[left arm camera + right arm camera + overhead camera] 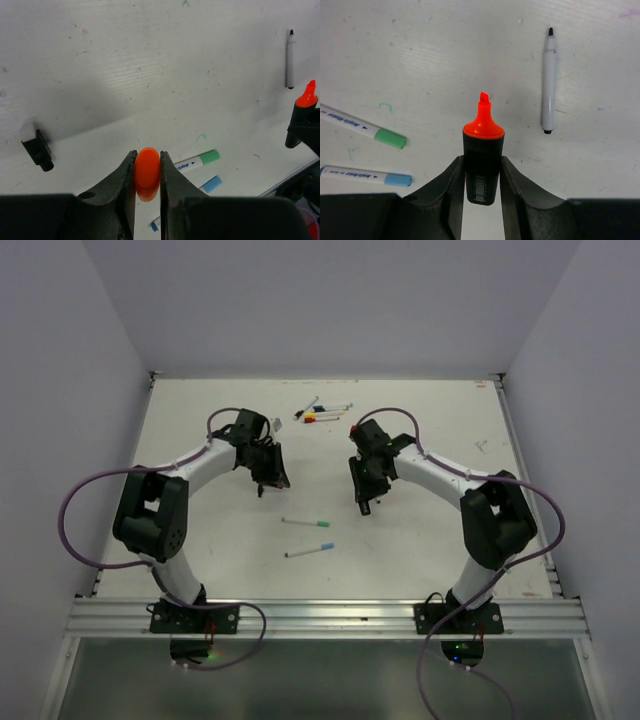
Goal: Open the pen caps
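Black, rigid highlighter (483, 155) is standing clamped in the right gripper (482, 170), tip bared. Left gripper (147, 160) is pinching the orange cap (147, 172), likely light and slick. Green cap (210, 157) and blue cap (213, 183) are sitting on thin pens (345, 119) on the table (430, 410); pinch crosswise.

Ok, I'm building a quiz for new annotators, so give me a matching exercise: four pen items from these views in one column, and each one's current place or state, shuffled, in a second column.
Things
1. orange cap
2. black highlighter
3. green-capped pen
4. black-tipped pen

States
A. lying on the table, thin tip bare
B. pinched in the left pincer
C. lying on the table, cap on
D. held in the right pincer, orange tip bare

Pairs: 1-B; 2-D; 3-C; 4-A
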Robot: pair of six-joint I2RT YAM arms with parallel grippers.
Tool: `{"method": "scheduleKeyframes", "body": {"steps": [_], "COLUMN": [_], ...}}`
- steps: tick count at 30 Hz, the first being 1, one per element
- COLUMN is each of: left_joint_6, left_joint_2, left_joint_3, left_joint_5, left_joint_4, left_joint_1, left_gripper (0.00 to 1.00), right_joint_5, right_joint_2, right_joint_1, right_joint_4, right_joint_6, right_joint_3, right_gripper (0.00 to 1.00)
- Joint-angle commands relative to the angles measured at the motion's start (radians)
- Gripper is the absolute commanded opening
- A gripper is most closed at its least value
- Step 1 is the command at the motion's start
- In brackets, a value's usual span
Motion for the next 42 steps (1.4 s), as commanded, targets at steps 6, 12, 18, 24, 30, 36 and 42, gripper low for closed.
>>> {"method": "scheduleKeyframes", "body": {"steps": [6,12,18,24,30,36,42], "left_joint_6": [0.095,0.107,0.139,0.144,0.15,0.156,0.156], "left_joint_2": [0.004,0.05,0.081,0.087,0.1,0.113,0.098], "left_joint_3": [0.018,0.024,0.044,0.037,0.027,0.026,0.015], "left_joint_5": [-0.046,-0.075,-0.136,-0.161,-0.173,-0.201,-0.221], "left_joint_4": [-0.074,-0.103,-0.145,-0.157,-0.151,-0.148,-0.139], "left_joint_1": [0.004,0.004,0.004,0.004,0.004,0.004,0.004], "left_gripper": [0.0,0.0,0.0,0.07,0.2,0.34,0.43], "right_joint_5": [0.048,0.062,0.079,0.079,0.075,0.056,0.073], "right_joint_2": [0.117,0.198,0.226,0.238,0.241,0.238,0.209], "right_joint_1": [-0.037,-0.039,-0.047,-0.048,-0.048,-0.048,-0.043], "right_joint_4": [-0.044,-0.049,-0.049,-0.05,-0.059,-0.078,-0.102], "right_joint_6": [-0.092,-0.105,-0.105,-0.102,-0.112,-0.125,-0.143], "right_joint_3": [0.141,0.193,0.212,0.213,0.212,0.229,0.253], "right_gripper": [0.0,0.0,0.0,0.09,0.3,0.42,0.5]}}
